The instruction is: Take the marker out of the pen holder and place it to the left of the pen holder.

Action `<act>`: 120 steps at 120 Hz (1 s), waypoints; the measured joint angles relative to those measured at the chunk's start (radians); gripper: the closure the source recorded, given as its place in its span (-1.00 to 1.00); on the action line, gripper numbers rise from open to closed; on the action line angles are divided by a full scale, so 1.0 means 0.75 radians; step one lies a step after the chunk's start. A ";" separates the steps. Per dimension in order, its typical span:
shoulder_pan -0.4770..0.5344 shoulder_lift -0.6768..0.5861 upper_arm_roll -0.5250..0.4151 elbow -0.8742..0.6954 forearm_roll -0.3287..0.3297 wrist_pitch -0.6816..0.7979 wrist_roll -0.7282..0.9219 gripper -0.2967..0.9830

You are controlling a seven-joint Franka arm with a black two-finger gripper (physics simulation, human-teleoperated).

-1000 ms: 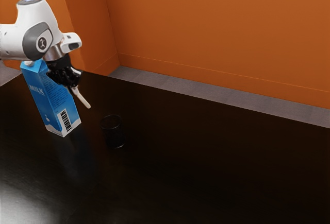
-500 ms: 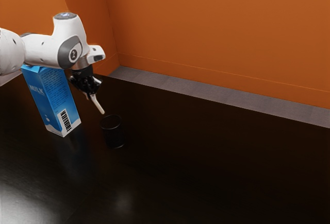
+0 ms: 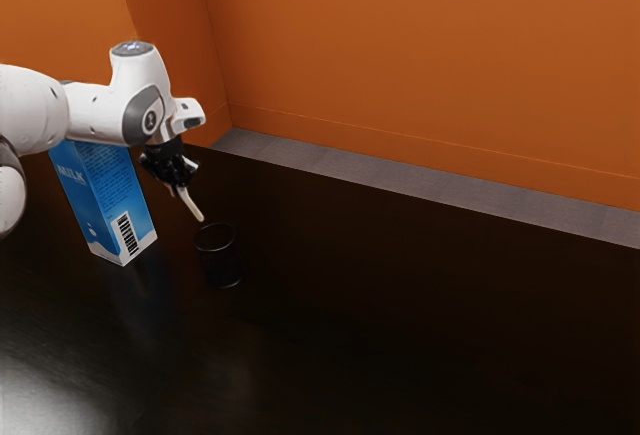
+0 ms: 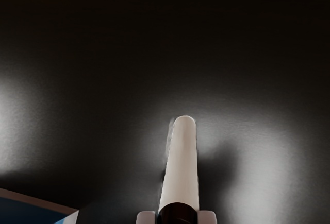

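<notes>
In the exterior view my gripper [image 3: 179,186] is shut on the white marker [image 3: 191,205], which slants down with its free end in the air. That end is just above and toward the exterior view's left of the rim of the dark, see-through pen holder [image 3: 219,257], outside it. The holder stands upright on the table. In the wrist view the gripper [image 4: 177,217] has a pale fingertip on each side of the marker's dark part; the marker's white length [image 4: 182,162] points away from the hand.
A blue milk carton [image 3: 107,200] stands upright on the black table [image 3: 400,315], on the exterior view's left of the holder and close to the arm. Part of the carton [image 4: 26,211] is in the wrist view's corner. An orange wall [image 3: 420,55] rises behind the table.
Over the last second my hand has moved toward the exterior view's right and lower, carrying the marker close to the pen holder. In the latest half second the arm's upper links moved more than the hand.
</notes>
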 joint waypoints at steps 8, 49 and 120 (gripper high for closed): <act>0.002 0.003 -0.006 0.001 -0.019 0.006 0.009 0.55; 0.048 -0.047 -0.006 -0.019 -0.126 0.010 0.101 -0.30; -0.217 -0.864 -0.010 -0.072 0.049 -0.726 0.086 -0.52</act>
